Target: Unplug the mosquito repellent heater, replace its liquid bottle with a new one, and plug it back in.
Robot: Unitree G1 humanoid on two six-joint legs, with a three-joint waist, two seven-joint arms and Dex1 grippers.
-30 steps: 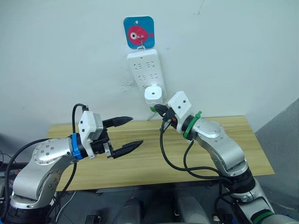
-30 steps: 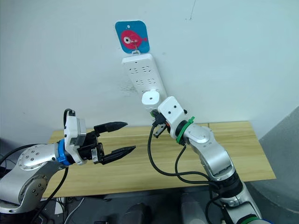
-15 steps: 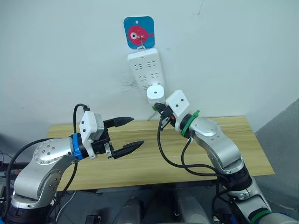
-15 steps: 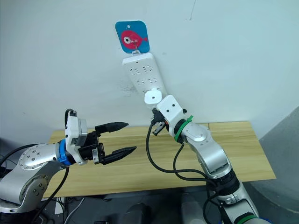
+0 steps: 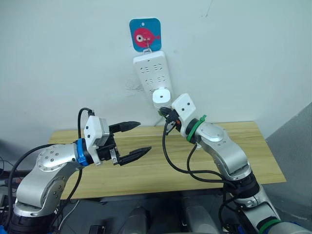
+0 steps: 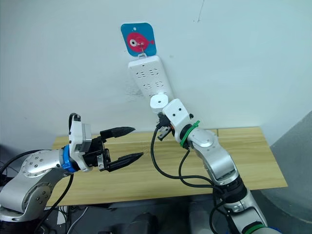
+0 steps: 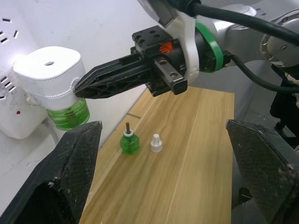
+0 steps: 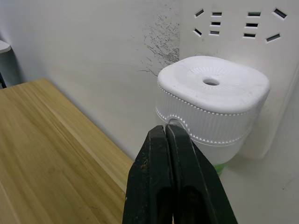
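Mosquito repellent heater [image 5: 162, 96] is plugged into the lower end of the white power strip [image 5: 153, 72] hanging on the wall, top face with its small vent hole pointing out into the room; a green liquid bottle [image 7: 69, 115] is seated in its underside. In the head views the heater sits at roughly 12 o'clock from the wooden table [image 5: 253, 146], above its back edge. The strip hangs from a blue tag with a red fish [image 5: 145, 34] directly at its 12 o'clock. Right gripper [image 8: 172, 140] has its two black fingers pressed together with nothing between them, tips right at the ribbed side of the heater; touching or a hair short, can't tell. In the left wrist view those closed tips meet the heater's side just above the bottle. Left gripper [image 5: 139, 139] hangs over the table at about 8 o'clock from the heater, well apart from it, fingers spread wide and empty, pointed toward the robot's right. On the table near the wall, below the heater: a second small green bottle [image 7: 130, 142] standing upright with a dark wick sticking up, and a small white cap [image 7: 156, 143] just beside it, not touching.
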